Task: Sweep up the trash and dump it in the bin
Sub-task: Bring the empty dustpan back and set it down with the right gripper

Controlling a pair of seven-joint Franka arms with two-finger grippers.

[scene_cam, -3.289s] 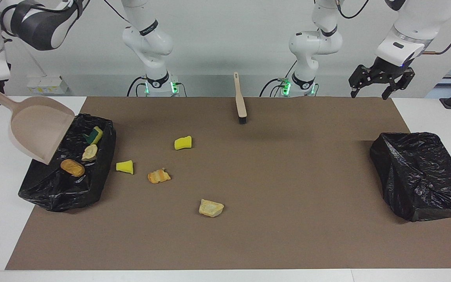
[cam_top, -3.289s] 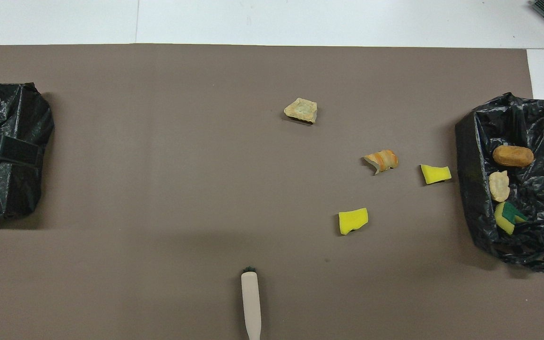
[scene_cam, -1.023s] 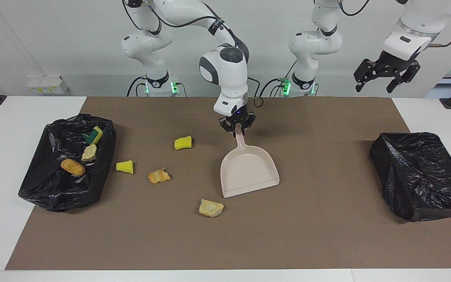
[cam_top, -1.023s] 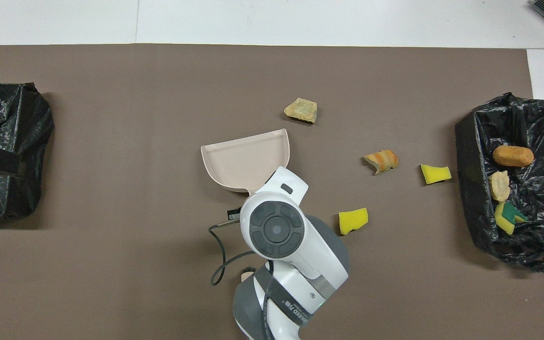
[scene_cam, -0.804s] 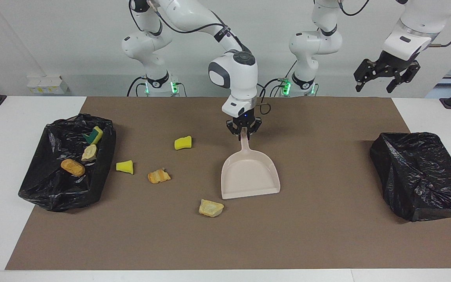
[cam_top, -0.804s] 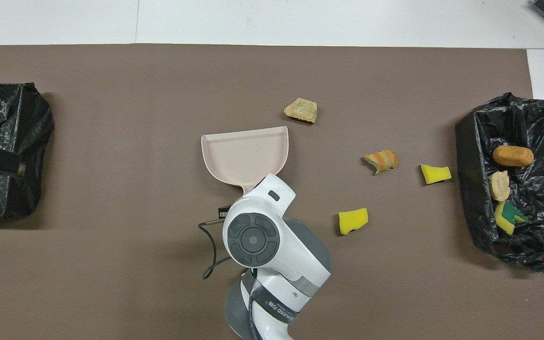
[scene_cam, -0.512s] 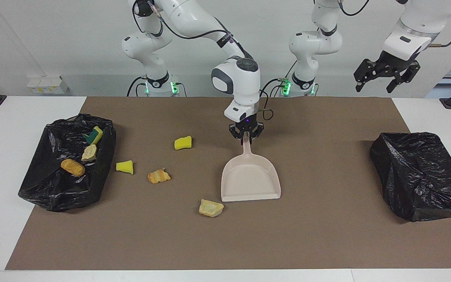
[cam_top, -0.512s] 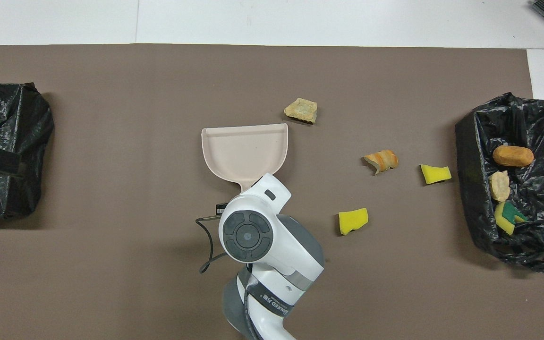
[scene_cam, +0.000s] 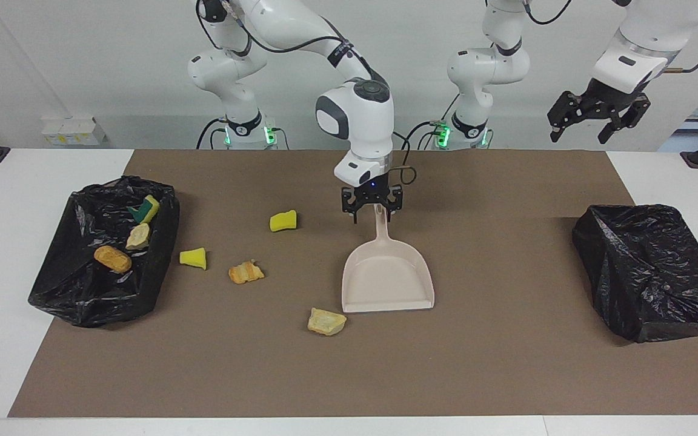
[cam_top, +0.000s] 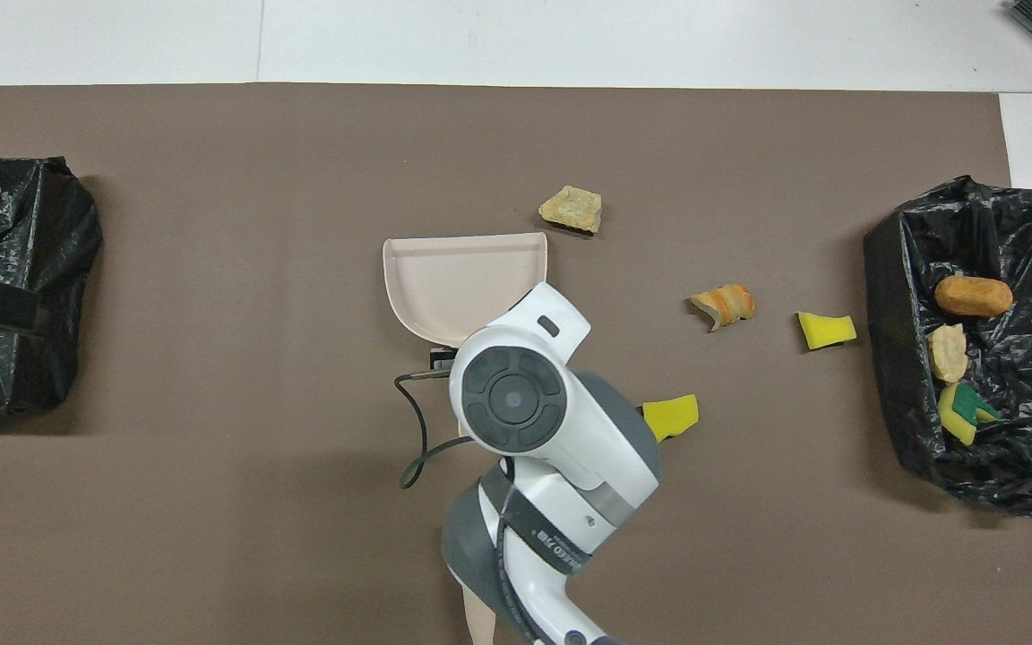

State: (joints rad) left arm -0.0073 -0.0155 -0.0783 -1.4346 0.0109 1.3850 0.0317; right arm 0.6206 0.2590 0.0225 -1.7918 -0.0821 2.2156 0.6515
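The beige dustpan (scene_cam: pixel 387 278) lies flat on the brown mat, its mouth away from the robots. My right gripper (scene_cam: pixel 372 209) is just over its handle with the fingers spread either side, open. Loose trash lies on the mat: a tan bread chunk (scene_cam: pixel 326 321) beside the pan's mouth, a golden pastry bit (scene_cam: pixel 246 272) and two yellow sponge chunks (scene_cam: pixel 283 220) (scene_cam: pixel 193 258). The black bin (scene_cam: pixel 82 303) at the right arm's end holds a pastry piece (scene_cam: pixel 112 258), a bread piece (scene_cam: pixel 139 235) and a green-backed sponge (scene_cam: pixel 146 209). My left gripper (scene_cam: pixel 597 118) waits open in the air.
A second black-bagged bin (scene_cam: pixel 646 266) stands at the left arm's end of the mat. The brush is mostly hidden under the right arm; only its handle end (cam_top: pixel 478 627) shows in the overhead view. The brown mat (scene_cam: pixel 506 363) covers most of the white table.
The right arm carried the dustpan from over the bin to the middle of the mat and laid it flat. Its fingers, shut on the handle earlier, are now spread.
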